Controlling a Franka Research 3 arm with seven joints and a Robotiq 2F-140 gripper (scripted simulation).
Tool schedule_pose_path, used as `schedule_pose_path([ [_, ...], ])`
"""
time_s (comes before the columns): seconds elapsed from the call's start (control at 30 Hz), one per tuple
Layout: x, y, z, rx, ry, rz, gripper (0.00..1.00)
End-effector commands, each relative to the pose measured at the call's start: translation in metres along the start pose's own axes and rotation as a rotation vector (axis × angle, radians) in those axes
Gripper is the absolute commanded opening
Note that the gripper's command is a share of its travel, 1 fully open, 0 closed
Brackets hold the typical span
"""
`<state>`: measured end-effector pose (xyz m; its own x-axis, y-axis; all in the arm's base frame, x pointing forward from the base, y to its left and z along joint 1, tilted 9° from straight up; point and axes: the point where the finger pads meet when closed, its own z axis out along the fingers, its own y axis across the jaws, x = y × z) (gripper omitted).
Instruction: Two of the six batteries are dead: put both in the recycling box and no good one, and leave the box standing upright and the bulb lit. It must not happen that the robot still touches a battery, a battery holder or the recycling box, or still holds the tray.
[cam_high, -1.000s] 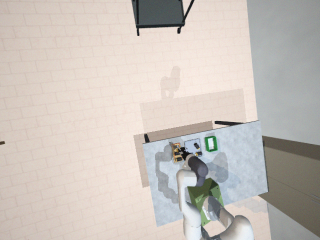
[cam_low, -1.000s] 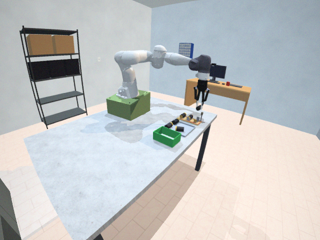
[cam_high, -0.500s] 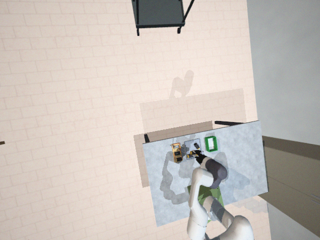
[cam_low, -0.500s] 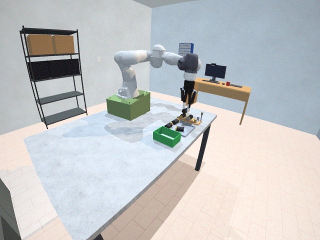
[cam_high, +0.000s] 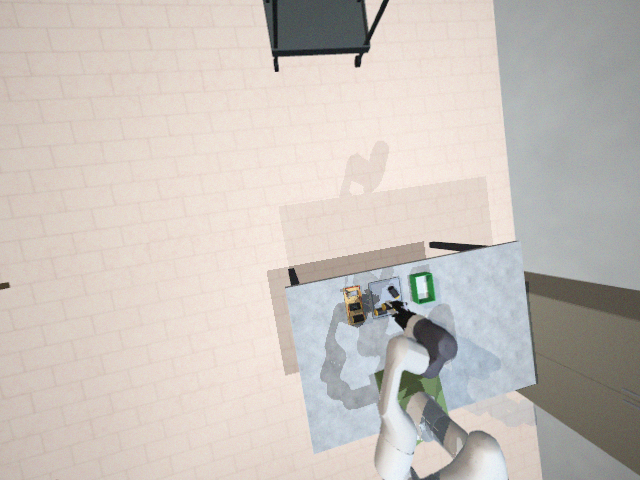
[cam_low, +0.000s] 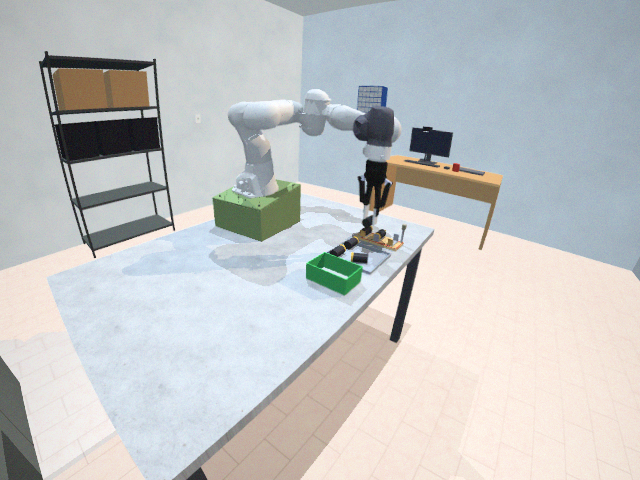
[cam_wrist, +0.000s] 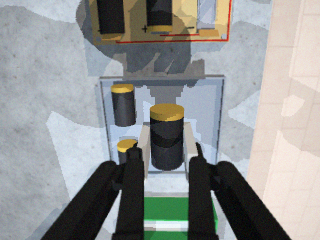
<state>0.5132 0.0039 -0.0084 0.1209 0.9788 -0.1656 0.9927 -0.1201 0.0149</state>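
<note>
In the wrist view, the claw (cam_high: 395, 306) (cam_low: 370, 221) (cam_wrist: 166, 133) pinches a black battery with a gold end (cam_low: 367, 222) (cam_wrist: 167, 132) at center, above the tray (cam_high: 371, 302) (cam_low: 379, 260) (cam_wrist: 162, 77). Two further batteries, (cam_wrist: 124, 107) (cam_wrist: 125, 153), lie along the tray's left side. The battery holder (cam_high: 354, 311) (cam_low: 393, 244) (cam_wrist: 135, 20), at the top of the frame, carries two more. In the exterior view, the green recycling box (cam_high: 414, 290) (cam_low: 330, 277) (cam_wrist: 166, 207) stands upright on the worktop (cam_high: 475, 310) (cam_low: 206, 330) (cam_wrist: 45, 75), right of lower center, beside the tray; another battery (cam_high: 393, 291) (cam_low: 360, 257) lies in the tray near it.

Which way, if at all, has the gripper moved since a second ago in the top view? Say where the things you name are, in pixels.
No: the gripper (cam_high: 393, 305) (cam_low: 370, 223) (cam_wrist: 166, 133) has hardly moved, staying between the battery holder (cam_high: 354, 305) and the green box (cam_high: 432, 289).
</note>
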Motion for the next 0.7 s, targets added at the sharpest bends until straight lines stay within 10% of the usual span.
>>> schedule_pose_path([
  [0.0, 0.001, 0.001, -0.001, -0.004, 0.003, -0.078, 0.16],
  [0.33, 0.001, 0.001, 0.0, -0.004, 0.003, -0.086, 0.16],
  [0.53, 0.001, 0.001, 0.064, -0.004, 0.003, -0.086, 0.16],
  [0.67, 0.001, 0.001, 0.07, -0.004, 0.003, -0.086, 0.16],
])
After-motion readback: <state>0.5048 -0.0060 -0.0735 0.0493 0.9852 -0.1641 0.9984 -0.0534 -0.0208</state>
